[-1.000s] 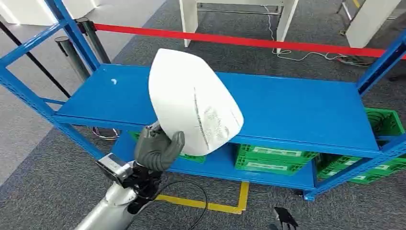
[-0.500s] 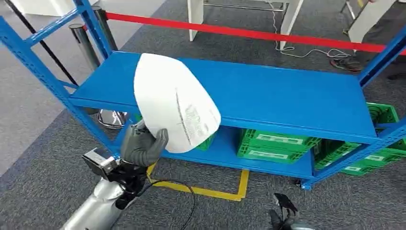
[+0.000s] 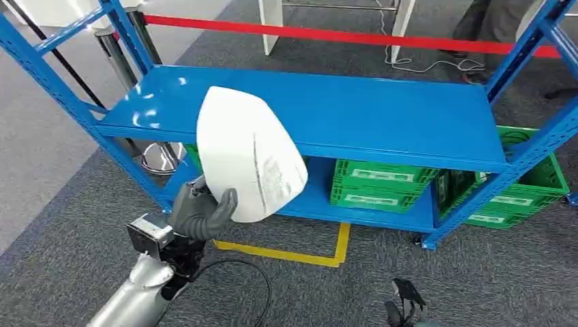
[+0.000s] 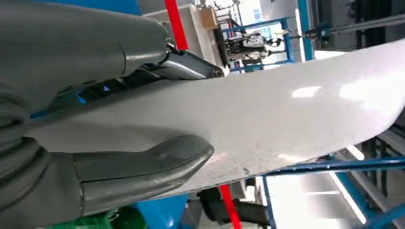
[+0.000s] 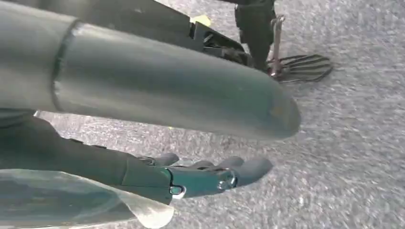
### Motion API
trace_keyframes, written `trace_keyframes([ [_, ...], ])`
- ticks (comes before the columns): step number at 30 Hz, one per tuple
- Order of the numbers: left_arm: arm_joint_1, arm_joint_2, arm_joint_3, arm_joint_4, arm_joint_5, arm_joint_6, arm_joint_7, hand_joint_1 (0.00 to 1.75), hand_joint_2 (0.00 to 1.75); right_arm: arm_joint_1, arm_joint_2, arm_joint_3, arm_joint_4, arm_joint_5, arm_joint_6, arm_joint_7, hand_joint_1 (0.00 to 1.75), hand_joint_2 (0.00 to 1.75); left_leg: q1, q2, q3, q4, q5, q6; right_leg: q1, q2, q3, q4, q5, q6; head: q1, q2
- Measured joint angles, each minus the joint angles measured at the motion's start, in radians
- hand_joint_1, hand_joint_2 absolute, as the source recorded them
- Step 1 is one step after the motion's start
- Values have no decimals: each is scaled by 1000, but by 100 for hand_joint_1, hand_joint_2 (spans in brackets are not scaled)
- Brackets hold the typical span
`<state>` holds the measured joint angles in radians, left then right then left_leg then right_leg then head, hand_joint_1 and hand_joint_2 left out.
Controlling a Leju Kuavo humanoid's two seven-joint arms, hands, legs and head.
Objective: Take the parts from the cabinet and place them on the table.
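So the left hand (image 3: 201, 211) has its thumb and fingers clamped on the lower edge of a big white curved shell part (image 3: 249, 163), holding it up in front of the blue shelving rack (image 3: 382, 112). In the head view the part sits at about 9 o'clock from the middle of the frame, covering part of the rack's front edge and some of the lower shelf. From the left wrist camera you can see the thick grey thumb (image 4: 143, 164) pressed on one face of the white panel and a darker finger (image 4: 186, 67) lying along the other side, so it's a proper pinch. The panel has some grey scuffing on its surface. Green plastic crates (image 3: 378, 187) sit on the lower shelf, more of them off toward 3 o'clock. A red barrier tape (image 3: 327, 34) runs behind the rack up at 12 o'clock, and yellow floor tape (image 3: 300, 255) marks the carpet at around 6 o'clock. The right hand (image 5: 210, 174) hangs over grey carpet with its fingers stretched out and holding nothing.
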<state>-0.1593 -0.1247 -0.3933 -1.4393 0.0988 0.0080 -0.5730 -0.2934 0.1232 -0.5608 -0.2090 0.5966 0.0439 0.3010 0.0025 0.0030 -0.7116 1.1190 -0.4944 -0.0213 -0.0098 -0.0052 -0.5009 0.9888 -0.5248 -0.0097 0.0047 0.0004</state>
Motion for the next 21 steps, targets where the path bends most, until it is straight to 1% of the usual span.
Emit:
trace_keyframes([
  [1, 1, 0, 0, 0, 0, 0, 0, 175, 175, 0, 0, 0, 0, 0, 0, 0, 0, 0, 0, 0, -15, 78, -54, -3, 2, 0, -13, 2, 12, -1, 0, 0],
  [2, 2, 0, 1, 0, 0, 0, 0, 175, 175, 1, 0, -2, 0, 0, 0, 0, 0, 0, 0, 0, -25, 154, -86, -4, 4, 0, -28, 4, 22, -3, -1, 0],
  [3, 4, 1, 3, 0, 0, 0, 0, 175, 175, 2, 0, -2, 0, 0, 0, 0, 0, 0, 0, 0, -24, 197, -87, -3, 7, -1, -43, 7, 31, -4, 0, 0],
  [4, 6, 1, 5, 0, 0, 0, 0, 175, 175, 2, 0, -3, 0, -8, -2, -4, 0, 0, 0, 0, -5, 200, -59, 1, 10, -2, -63, 13, 42, -5, -1, 0],
  [5, 6, 1, 6, 0, -1, 1, 0, 175, 175, 2, 0, -6, 0, -19, -4, -11, 0, 0, -1, 0, 26, 166, -26, 7, 14, -1, -80, 18, 49, -5, -1, 0],
  [6, 7, 1, 6, 0, -5, 2, 0, 175, 175, 2, 0, -10, 0, -31, -11, -21, 0, 0, -4, -1, 74, 100, 4, 17, 17, 0, -92, 19, 54, -6, -1, 0],
  [7, 7, 1, 8, 0, -13, 3, 1, 175, 175, 2, 3, -17, 0, -46, -19, -33, 0, 0, -10, -1, 134, 15, 19, 31, 20, 1, -101, 20, 62, -5, 0, 0],
  [8, 8, 1, 10, 0, -20, 4, 1, 175, 175, 2, 7, -25, 0, -57, -27, -44, 0, 0, -16, 0, 183, -64, -14, 48, 20, 0, -106, 20, 68, -2, 1, 0],
  [9, 9, 0, 12, -2, -25, 5, 1, 175, 175, 2, 9, -34, -1, -66, -36, -52, 0, 0, -16, 1, 216, -124, -29, 50, 22, 0, -110, 21, 74, 2, 1, 0],
  [10, 11, -1, 15, -2, -30, 6, 1, 175, 175, 2, 9, -40, -1, -70, -37, -57, 0, 0, -21, 1, 213, -128, -29, 50, 18, -1, -113, 19, 84, 10, 0, 0],
  [11, 12, 0, 17, -3, -33, 6, 1, 175, 175, 2, 10, -45, -1, -71, -37, -58, 0, 0, -25, 1, 209, -129, -23, 54, 13, -2, -116, 16, 91, 17, -1, 0],
  [12, 14, 0, 19, -3, -34, 7, 1, 175, 175, 4, 11, -48, -1, -70, -37, -58, 0, 0, -23, 1, 208, -140, -12, 57, 14, -3, -117, 14, 97, 23, 0, 0],
  [13, 15, -2, 21, -3, -35, 7, 1, 175, 175, 4, 11, -52, -1, -68, -37, -60, 0, 0, -13, 3, 210, -153, 2, 56, 13, -1, -127, 22, 87, 26, 0, 0],
  [14, 14, -2, 21, -3, -37, 7, 1, 175, 175, 4, 11, -55, -1, -65, -32, -61, 0, 0, -14, 2, 205, -155, 9, 60, 14, 3, -142, 46, 57, 33, 2, 0],
  [15, 14, -3, 23, -3, -41, 8, 1, 175, 175, 5, 11, -55, -1, -64, -31, -64, 0, 0, -14, -1, 195, -155, 16, 64, 12, 3, -168, 115, 7, 38, 6, 0],
  [16, 17, -4, 25, -3, -42, 9, 2, 175, 175, 6, 11, -56, -1, -64, -32, -71, 0, 0, -14, -1, 187, -154, 22, 64, 8, 3, -199, 196, -34, 42, 6, 0],
  [17, 20, -4, 27, -3, -44, 9, 2, 175, 175, 9, 11, -56, -1, -66, -36, -81, 0, 0, -14, -5, 178, -153, 27, 64, 6, 3, -227, 275, -67, 47, 4, 0],
  [18, 23, -4, 29, -3, -46, 9, 2, 175, 175, 16, 11, -57, -1, -73, -42, -96, 0, 0, -14, -10, 170, -151, 33, 62, 5, 3, -240, 319, -80, 52, 6, 0],
  [19, 26, -5, 29, -4, -53, 9, 5, 175, 175, 23, 11, -60, -2, -79, -46, -111, 0, 0, -12, -16, 164, -149, 36, 61, 2, 3, -228, 313, -69, 55, 5, 0],
  [20, 26, -7, 29, -6, -64, 11, 13, 175, 175, 32, 11, -64, -3, -84, -48, -126, 0, 0, -10, -25, 158, -146, 39, 57, -1, 4, -193, 264, -40, 58, 6, 0],
  [21, 25, -9, 28, -7, -75, 16, 18, 175, 175, 38, 10, -68, -4, -88, -48, -135, 0, 0, -7, -35, 153, -140, 41, 55, -4, 6, -144, 184, -3, 60, 5, 0],
])
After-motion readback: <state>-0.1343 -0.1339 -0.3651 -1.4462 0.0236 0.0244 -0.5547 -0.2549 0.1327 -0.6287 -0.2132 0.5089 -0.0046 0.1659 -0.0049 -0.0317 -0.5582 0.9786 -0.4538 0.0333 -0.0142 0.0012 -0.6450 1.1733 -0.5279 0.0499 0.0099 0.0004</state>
